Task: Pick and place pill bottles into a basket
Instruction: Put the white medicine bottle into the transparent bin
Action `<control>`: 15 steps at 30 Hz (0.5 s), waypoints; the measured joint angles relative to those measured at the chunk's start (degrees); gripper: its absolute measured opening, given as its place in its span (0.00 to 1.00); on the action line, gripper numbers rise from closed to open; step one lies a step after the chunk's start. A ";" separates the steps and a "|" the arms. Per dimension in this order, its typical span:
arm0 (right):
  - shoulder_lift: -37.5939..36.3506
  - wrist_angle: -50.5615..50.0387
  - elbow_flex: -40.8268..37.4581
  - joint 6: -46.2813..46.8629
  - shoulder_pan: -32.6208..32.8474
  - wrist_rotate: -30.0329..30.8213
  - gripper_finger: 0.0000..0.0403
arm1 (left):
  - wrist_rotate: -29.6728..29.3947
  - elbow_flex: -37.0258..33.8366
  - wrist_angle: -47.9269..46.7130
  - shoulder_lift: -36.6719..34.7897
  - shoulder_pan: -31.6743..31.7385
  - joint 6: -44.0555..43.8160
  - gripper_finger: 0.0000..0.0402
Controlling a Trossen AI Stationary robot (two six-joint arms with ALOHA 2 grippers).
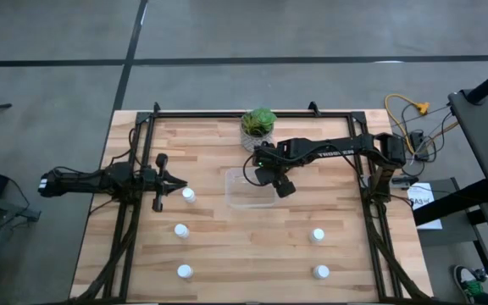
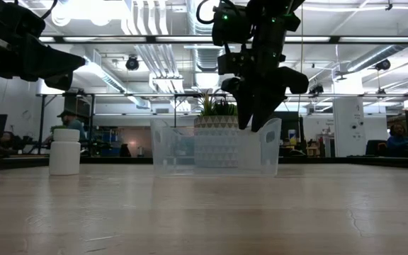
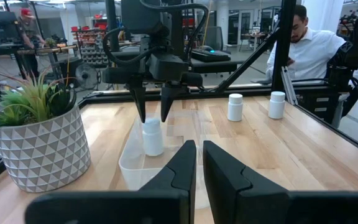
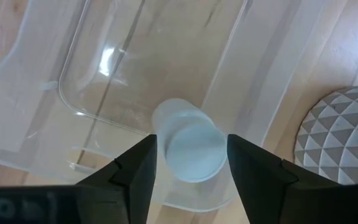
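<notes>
The basket [image 1: 248,193], a clear low-walled tray, sits mid-table. One white pill bottle [image 3: 153,138] stands upright on its floor, also in the right wrist view [image 4: 190,148]. My right gripper [image 3: 152,115] hangs over it, pointing steeply down and open. Its fingertips stand on either side of the cap, and a thin gap shows on each side. Several more pill bottles stand on the table, such as one on the left [image 1: 189,195] and one on the right [image 1: 318,235]. My left gripper [image 1: 176,180] waits level at the table's left, shut and holding nothing.
A white patterned pot with a green plant [image 1: 258,127] stands just beyond the basket's far side, close to my right arm. A black frame runs along the table's edges [image 1: 227,113]. Bare wood lies between the basket and the near bottles. People show in the room beyond.
</notes>
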 joint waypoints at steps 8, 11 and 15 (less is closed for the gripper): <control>-0.58 -2.31 0.52 0.51 0.00 0.05 0.46 | -0.01 0.00 -0.02 0.00 0.00 0.00 0.03; -0.66 -5.12 1.93 1.79 0.02 0.02 0.46 | 0.01 0.00 -0.02 0.00 -0.02 0.00 0.03; -0.72 -8.49 3.80 3.35 0.53 -0.11 0.46 | 0.00 0.00 0.00 -0.02 -0.01 0.00 0.03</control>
